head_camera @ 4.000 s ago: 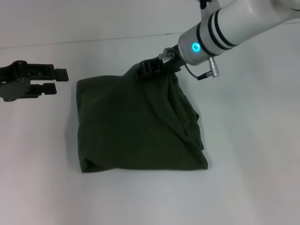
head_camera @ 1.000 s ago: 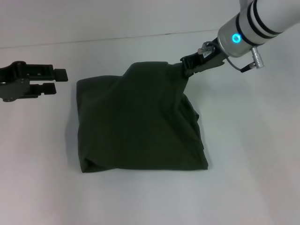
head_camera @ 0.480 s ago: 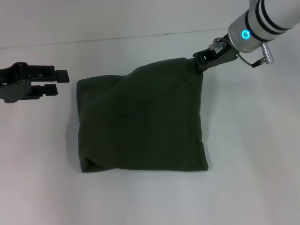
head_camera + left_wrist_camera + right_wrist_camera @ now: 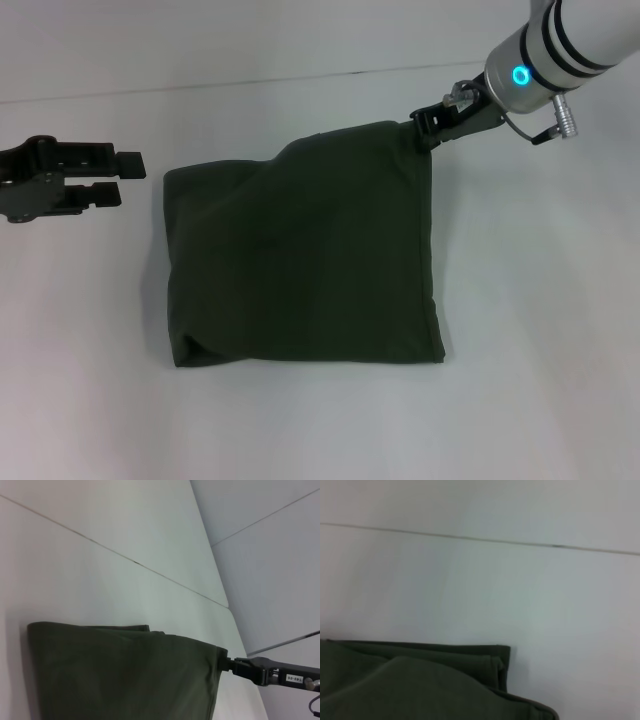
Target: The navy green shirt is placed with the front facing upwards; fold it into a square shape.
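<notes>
The right gripper (image 4: 428,132) is pinching the far right corner of the folded green shirt (image 4: 300,260) lying mid-table (image 4: 540,330); the left gripper (image 4: 115,175) is hovering open, far left.

navy green shirt (image 4: 300,260), folded roughly square, flat on table, far-right corner lifted

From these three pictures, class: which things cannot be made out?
- Head view: the navy green shirt is folded over itself, so its front is hidden.
- Head view: the right pincer tips are buried in cloth at the far right corner.
- Right wrist view: its own pincer is out of frame.
</notes>
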`<action>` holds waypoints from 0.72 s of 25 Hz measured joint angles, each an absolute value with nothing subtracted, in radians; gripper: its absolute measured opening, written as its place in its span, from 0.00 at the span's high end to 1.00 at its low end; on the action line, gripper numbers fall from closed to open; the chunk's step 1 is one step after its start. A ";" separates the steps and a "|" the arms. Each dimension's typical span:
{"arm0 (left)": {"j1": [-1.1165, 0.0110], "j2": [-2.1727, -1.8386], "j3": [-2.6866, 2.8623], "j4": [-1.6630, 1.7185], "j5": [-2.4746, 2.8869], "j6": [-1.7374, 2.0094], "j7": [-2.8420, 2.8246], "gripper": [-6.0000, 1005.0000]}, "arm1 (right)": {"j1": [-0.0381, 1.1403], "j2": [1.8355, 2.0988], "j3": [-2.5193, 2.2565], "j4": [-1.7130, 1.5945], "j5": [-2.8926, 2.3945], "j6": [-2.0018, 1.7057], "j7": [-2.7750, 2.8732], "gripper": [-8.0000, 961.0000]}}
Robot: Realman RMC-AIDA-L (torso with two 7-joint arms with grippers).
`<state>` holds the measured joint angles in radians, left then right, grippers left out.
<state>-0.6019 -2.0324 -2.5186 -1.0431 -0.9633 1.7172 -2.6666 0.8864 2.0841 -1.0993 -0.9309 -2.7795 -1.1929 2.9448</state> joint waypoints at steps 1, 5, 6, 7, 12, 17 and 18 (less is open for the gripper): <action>-0.602 -2.032 -2.519 -1.043 -0.963 1.717 -2.666 0.37 | 0.888 2.084 -1.099 -0.925 -2.779 -1.191 2.944 0.99; -0.601 -2.032 -2.519 -1.043 -0.964 1.718 -2.664 0.37 | 0.889 2.083 -1.098 -0.914 -2.779 -1.181 2.944 0.92; -0.601 -2.032 -2.519 -1.043 -0.965 1.718 -2.664 0.37 | 0.888 2.083 -1.095 -0.913 -2.779 -1.178 2.946 0.89; -0.601 -2.032 -2.519 -1.043 -0.965 1.718 -2.663 0.37 | 0.887 2.083 -1.093 -0.913 -2.779 -1.176 2.947 0.86; -0.600 -2.033 -2.519 -1.043 -0.965 1.718 -2.661 0.37 | 0.883 2.083 -1.085 -0.913 -2.783 -1.163 2.948 0.68; -0.599 -2.035 -2.519 -1.043 -0.965 1.718 -2.660 0.37 | 0.880 2.075 -1.043 -0.923 -2.783 -1.159 2.945 0.61; -0.598 -2.034 -2.519 -1.043 -0.965 1.718 -2.660 0.37 | 0.881 2.074 -1.025 -0.926 -2.779 -1.164 2.942 0.61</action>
<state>-0.5979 -2.0345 -2.5188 -1.0431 -0.9654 1.7181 -2.6604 0.8810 2.0743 -1.0249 -0.9259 -2.7789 -1.1636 2.9420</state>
